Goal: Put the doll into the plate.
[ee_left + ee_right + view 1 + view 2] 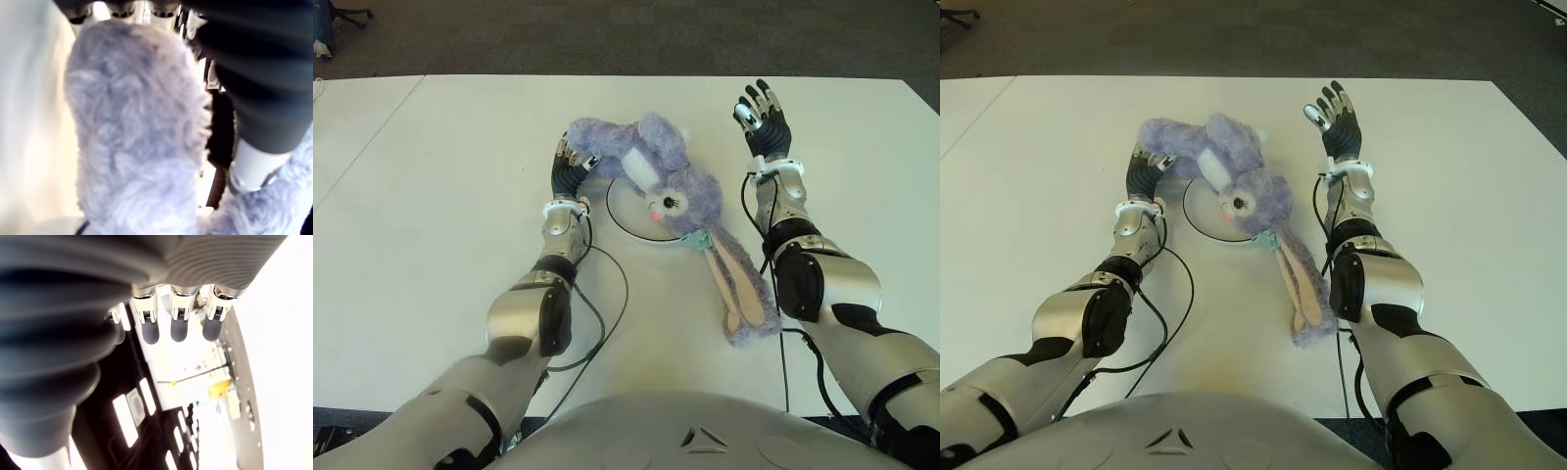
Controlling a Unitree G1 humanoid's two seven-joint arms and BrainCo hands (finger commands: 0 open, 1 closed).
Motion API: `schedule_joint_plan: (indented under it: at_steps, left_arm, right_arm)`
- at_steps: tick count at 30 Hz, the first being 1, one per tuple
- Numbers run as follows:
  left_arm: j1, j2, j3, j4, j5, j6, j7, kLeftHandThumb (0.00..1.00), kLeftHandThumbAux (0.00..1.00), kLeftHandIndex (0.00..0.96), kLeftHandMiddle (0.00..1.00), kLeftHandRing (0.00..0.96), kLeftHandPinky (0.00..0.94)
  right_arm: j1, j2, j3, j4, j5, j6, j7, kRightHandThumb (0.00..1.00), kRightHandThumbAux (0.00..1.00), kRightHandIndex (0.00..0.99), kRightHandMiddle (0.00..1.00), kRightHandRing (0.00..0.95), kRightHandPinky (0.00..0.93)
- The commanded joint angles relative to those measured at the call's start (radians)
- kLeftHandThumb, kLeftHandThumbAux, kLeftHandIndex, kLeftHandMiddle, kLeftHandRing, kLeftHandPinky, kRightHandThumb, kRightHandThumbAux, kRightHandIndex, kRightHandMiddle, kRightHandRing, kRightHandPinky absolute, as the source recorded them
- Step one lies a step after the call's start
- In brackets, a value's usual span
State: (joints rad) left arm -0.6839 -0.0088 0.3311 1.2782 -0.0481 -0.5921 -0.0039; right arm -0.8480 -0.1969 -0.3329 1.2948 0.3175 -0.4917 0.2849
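Two robot hands are seen on a white bench (431, 196) in the eye views. The left robot hand (572, 162) is found left of centre in the frame, its fingers (570, 149) curled around a purple plush limb of the doll (656, 181); in the left wrist view the fur of that limb (132, 127) is seen pressed against the palm, with the fingertips hidden behind it. The right robot hand (762, 117) is shown in the upper right of the frame, raised with its fingers (178, 328) spread and straight, and nothing is held in it; it is set apart from the doll, to the right of it.

The doll, a lilac rabbit with a white band across the head, is laid across a round white plate (622, 208) at the centre of the frame. Its head and face are placed over the plate's right part, while the plate's left rim is left bare. The body is stretched toward the upper left, up to the left robot hand. The long ears (744, 294) are trailed off the plate toward the lower right, lying on the bench just beside the right forearm (822, 279). A black cable (607, 313) is looped on the bench beside the left forearm.
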Motion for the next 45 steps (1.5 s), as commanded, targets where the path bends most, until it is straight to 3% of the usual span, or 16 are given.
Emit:
schedule_joint_plan:
  at_steps: [1,11,19,26,35,39,45]
  left_arm:
    - [0.130,0.014,-0.013,0.090,0.015,0.273,0.016,0.000,0.741,0.084,0.194,0.221,0.230]
    - [0.137,0.027,-0.013,0.091,0.015,0.270,0.002,0.000,0.746,0.084,0.194,0.227,0.255]
    - [0.139,0.034,-0.011,0.090,0.012,0.268,-0.002,0.000,0.749,0.088,0.198,0.233,0.261]
    - [0.141,0.044,-0.016,0.090,0.017,0.266,-0.003,0.000,0.747,0.091,0.204,0.239,0.266]
    - [0.144,0.053,-0.015,0.089,0.019,0.264,-0.010,0.005,0.756,0.094,0.212,0.250,0.279]
    - [0.145,0.057,-0.012,0.088,0.016,0.261,-0.018,0.022,0.766,0.092,0.208,0.248,0.280]
    - [0.148,0.063,-0.021,0.087,0.026,0.248,-0.012,0.066,0.778,0.095,0.196,0.240,0.284]
  right_arm:
    - [0.112,0.055,-0.026,0.031,-0.022,-0.025,-0.078,0.000,0.766,0.050,0.047,0.024,0.019]
    - [0.189,0.076,-0.019,0.037,-0.049,-0.029,-0.135,0.000,0.742,0.072,0.068,0.047,0.057]
    - [0.262,0.072,-0.011,0.036,-0.082,-0.071,-0.153,0.000,0.733,0.075,0.076,0.061,0.077]
    - [0.331,0.102,-0.002,0.041,-0.109,-0.115,-0.164,0.000,0.735,0.089,0.095,0.085,0.108]
    - [0.366,0.112,0.027,0.044,-0.169,-0.123,-0.215,0.000,0.688,0.111,0.101,0.094,0.116]
    - [0.379,0.111,0.069,0.050,-0.226,-0.078,-0.275,0.000,0.666,0.113,0.088,0.083,0.100]
    - [0.395,0.143,0.148,0.052,-0.327,-0.074,-0.400,0.000,0.694,0.106,0.076,0.071,0.096]
